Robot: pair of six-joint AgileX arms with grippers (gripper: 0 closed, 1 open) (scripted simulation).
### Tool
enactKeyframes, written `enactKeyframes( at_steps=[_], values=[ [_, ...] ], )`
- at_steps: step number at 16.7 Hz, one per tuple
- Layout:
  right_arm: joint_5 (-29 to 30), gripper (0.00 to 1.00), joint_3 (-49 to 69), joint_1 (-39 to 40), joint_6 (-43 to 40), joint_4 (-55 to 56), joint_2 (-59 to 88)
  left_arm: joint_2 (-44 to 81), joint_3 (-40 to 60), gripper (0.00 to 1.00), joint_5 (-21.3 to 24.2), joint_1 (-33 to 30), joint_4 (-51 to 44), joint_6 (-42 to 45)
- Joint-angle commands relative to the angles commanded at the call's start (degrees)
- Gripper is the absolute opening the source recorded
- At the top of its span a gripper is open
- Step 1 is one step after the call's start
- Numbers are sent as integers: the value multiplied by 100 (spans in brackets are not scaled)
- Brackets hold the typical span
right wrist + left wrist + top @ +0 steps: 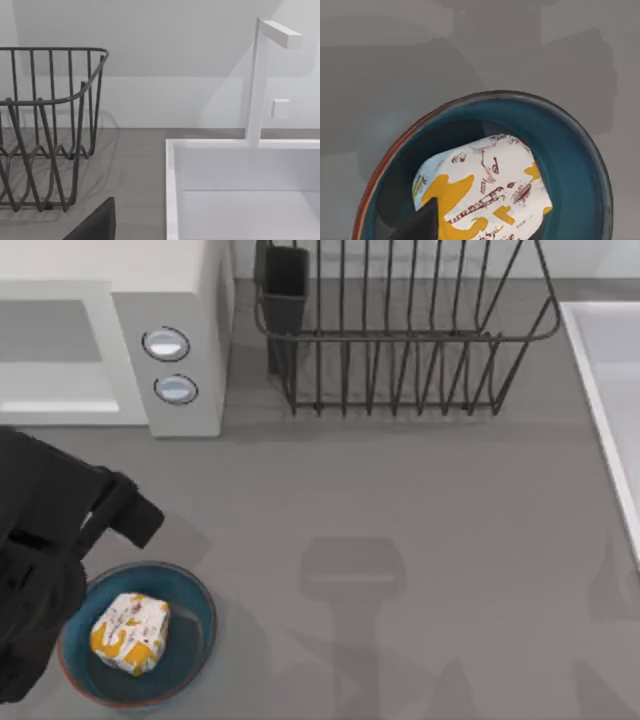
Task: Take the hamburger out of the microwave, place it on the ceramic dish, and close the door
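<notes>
No words can be read; the hamburger [485, 192] wrapper carries dark red scribbled print, illegible; the microwave [170, 350] knobs bear no readable marks.

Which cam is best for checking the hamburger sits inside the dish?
Left wrist view: the hamburger lies close up within the ceramic dish, wrapper print visible. The top view shows it smaller, in the dish at the table's front left, beside the left arm. The right wrist view faces the dish rack and sink.
</notes>
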Motion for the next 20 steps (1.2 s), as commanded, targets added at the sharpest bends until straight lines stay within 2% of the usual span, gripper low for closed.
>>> enactKeyframes(
  at_steps=[5, 8, 10, 14, 20],
  values=[
    [0, 100, 0, 0, 0, 0, 0, -3162, -1674, 100, 853, 1260, 1912, 3976],
    [0, 100, 0, 0, 0, 0, 0, -4557, -2519, 100, 1189, 1995, 2816, 5749],
    [0, 100, 0, 0, 0, 0, 0, -5201, -2973, 100, 1339, 2422, 3277, 6631],
    [0, 100, 0, 0, 0, 0, 0, -5802, -3535, 100, 1483, 2994, 3819, 7657],
    [0, 100, 0, 0, 0, 0, 0, -5848, -3622, 100, 1499, 3089, 3900, 7812]
  ],
)
